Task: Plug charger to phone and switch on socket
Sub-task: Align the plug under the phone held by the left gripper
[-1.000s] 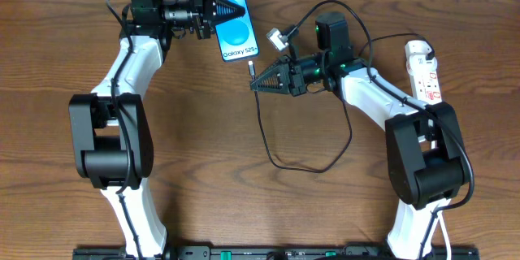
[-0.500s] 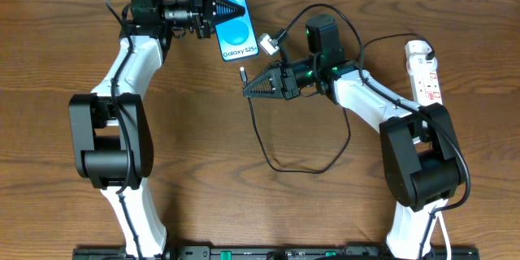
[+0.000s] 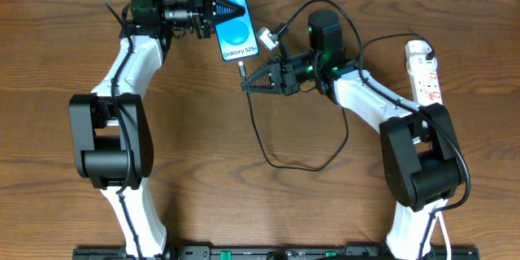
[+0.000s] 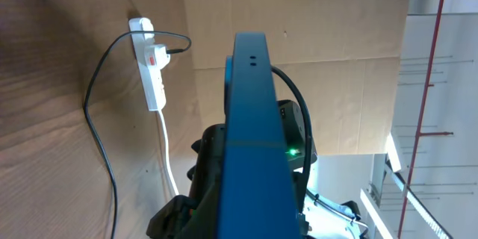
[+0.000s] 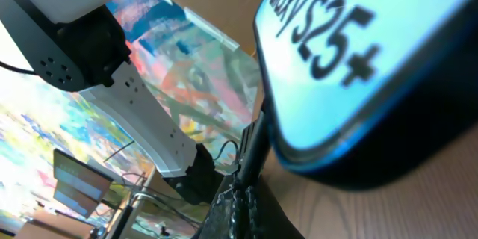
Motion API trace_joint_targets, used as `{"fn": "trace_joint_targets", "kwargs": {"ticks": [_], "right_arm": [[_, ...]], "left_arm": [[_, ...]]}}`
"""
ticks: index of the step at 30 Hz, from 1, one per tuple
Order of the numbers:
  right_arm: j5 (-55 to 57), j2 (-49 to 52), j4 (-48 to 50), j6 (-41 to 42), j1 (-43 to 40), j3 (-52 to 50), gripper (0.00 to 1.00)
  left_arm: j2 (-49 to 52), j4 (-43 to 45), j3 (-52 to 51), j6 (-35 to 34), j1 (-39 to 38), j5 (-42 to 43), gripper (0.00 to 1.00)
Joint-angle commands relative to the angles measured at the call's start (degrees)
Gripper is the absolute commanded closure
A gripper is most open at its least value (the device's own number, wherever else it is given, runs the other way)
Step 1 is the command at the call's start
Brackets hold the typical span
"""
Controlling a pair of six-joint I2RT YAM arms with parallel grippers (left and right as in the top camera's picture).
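Plugging is the step in hand, and I'm gripping the phone (image 3: 238,39) at the far side of the desk (image 3: 203,171). My left end effector (image 3: 242,8) is clenched on the phone's upper end. The blue screen is facing up and the bottom edge is pointing toward my other arm. The phone is hanging well above the wood.

My right end effector (image 3: 246,86) is clamped shut on the charger (image 3: 258,134) close behind its plug tip (image 3: 242,70). The rest of the black cable is trailing in a loose loop across the desk. The tip is sitting just short of the phone's bottom edge, near its middle, and is not yet seated as far as I can judge. In my right wrist view the "Galaxy S25+" edge is filling the frame, and the tip itself is a dark blur below it.

Next I'm expecting a short, straight push along the phone's long axis, with the tip square to the port and my left grip bracing against it. The socket (image 3: 425,69) is lying well apart beyond my right arm's elbow. Its switch is waiting for after.
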Motion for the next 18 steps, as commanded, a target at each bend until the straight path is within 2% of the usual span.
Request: {"fn": "trace_joint_targets", "kwargs": {"ticks": [1,18], "right_arm": [[-1.09,-0.28,0.24,1.84,0.11,0.24,0.99],[-1.07,-0.28,0.26,1.84,0.07,0.24,0.99]], "left_arm": [[-1.29,1.14,0.11,-0.52,-0.07,1.60,0.93],[-1.29,1.22,0.11,0.20,-0.07,1.60,0.93]]}}
